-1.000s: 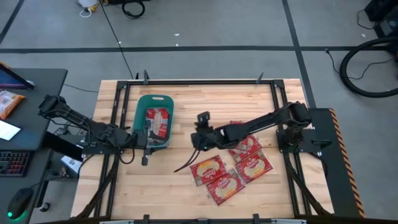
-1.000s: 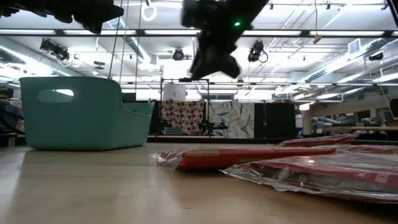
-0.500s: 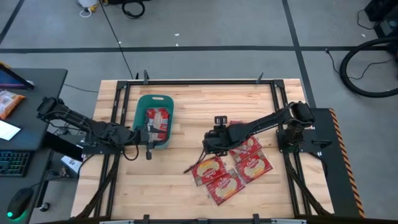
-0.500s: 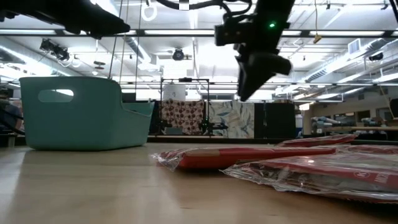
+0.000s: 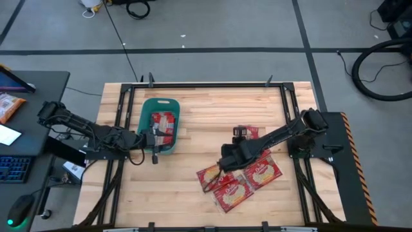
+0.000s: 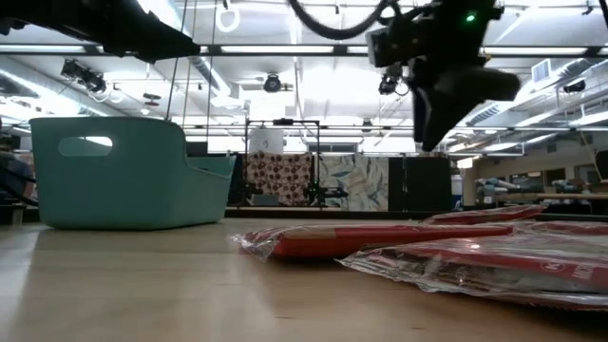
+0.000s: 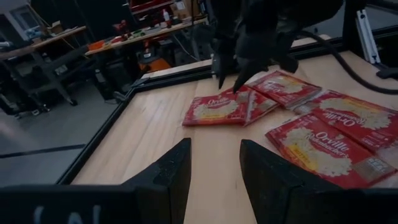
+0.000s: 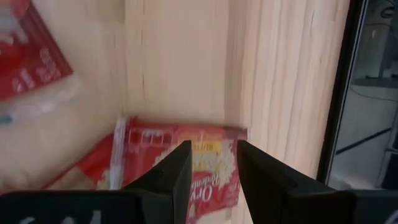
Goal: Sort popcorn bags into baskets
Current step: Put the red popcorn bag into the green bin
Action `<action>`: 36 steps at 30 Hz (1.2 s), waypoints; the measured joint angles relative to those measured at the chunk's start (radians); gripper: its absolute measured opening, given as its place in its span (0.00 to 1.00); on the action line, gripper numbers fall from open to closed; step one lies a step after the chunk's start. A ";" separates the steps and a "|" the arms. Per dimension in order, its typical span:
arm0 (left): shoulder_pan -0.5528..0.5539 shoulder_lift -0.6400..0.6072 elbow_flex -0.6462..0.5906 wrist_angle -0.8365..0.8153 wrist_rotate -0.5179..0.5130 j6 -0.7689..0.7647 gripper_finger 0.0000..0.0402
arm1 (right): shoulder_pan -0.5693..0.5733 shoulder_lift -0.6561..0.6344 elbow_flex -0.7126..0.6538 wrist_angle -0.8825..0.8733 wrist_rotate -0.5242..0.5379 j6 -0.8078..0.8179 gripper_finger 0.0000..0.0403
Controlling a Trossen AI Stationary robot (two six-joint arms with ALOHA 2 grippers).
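Note:
Several red popcorn bags (image 5: 235, 183) lie flat on the right half of the table, also seen in the low view as popcorn bags (image 6: 380, 237). More red bags (image 5: 163, 125) lie in the teal basket (image 5: 147, 115). My right gripper (image 5: 222, 166) hovers open above the farthest loose bag (image 7: 217, 109), fingers pointing down; that bag (image 8: 186, 155) shows between its fingers (image 8: 214, 168). My left gripper (image 5: 153, 153) waits open over the near part of the basket.
The basket (image 6: 123, 171) stands on the left half of the table, its handle slot toward the far edge. Bare wood lies between basket and loose bags. A black frame runs around the table. A desk with a keyboard stands off the left side.
My right gripper has swung from the table's middle toward the right and near edge and come over the loose popcorn bags. The bags have not moved.

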 joint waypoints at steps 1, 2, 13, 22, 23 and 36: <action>0.000 0.000 0.000 0.000 -0.006 0.012 0.35 | 0.007 0.000 0.000 -0.016 0.001 0.013 0.33; 0.000 0.000 0.000 0.000 -0.011 0.018 0.35 | 0.013 0.000 0.000 -0.032 0.001 0.028 0.33; 0.000 0.000 0.000 0.004 -0.042 0.067 0.35 | 0.055 0.000 -0.125 -0.014 -0.133 0.204 0.34; 0.000 0.000 0.000 0.006 -0.042 0.107 0.35 | 0.089 0.000 -0.200 0.085 -0.158 0.262 0.50; 0.000 0.000 0.000 0.006 -0.042 0.109 0.35 | 0.091 0.000 -0.209 0.102 -0.158 0.265 0.52; 0.000 0.000 0.000 0.006 -0.042 0.110 0.35 | 0.094 0.000 -0.320 0.182 -0.096 0.243 0.59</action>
